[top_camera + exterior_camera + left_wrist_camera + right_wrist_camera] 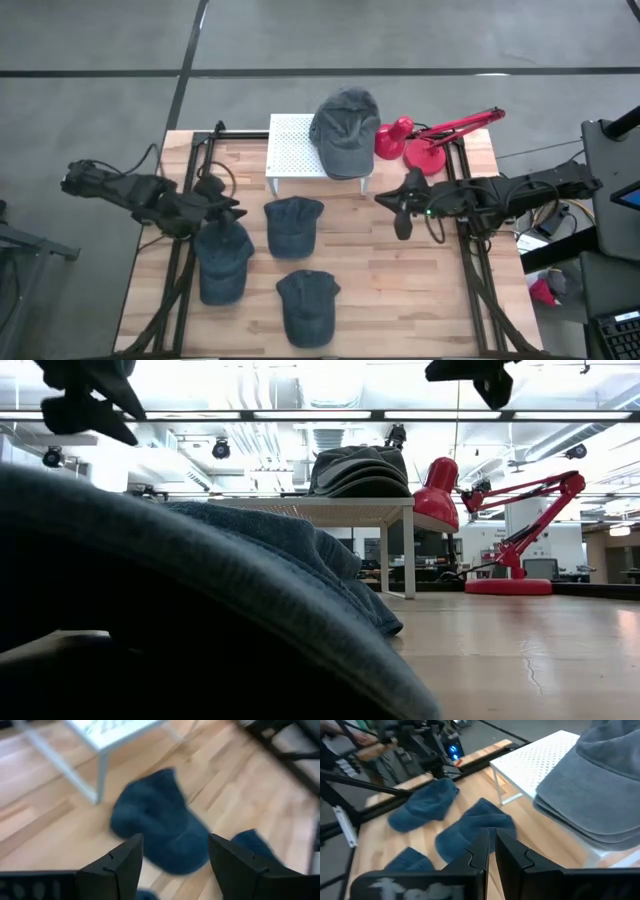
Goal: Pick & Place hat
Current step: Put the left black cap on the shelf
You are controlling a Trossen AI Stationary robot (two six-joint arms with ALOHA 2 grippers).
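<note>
Three blue hats lie on the desk in front of the white rack: one just before it, one to its left front, one nearest the front edge. A grey hat stack tops the rack, a red lamp beside it. The left hand hovers over the left hat, the right hand right of the rack. Low down, a hat fills the foreground. The left hand is half open. The right hand is nearly closed, empty.
</note>
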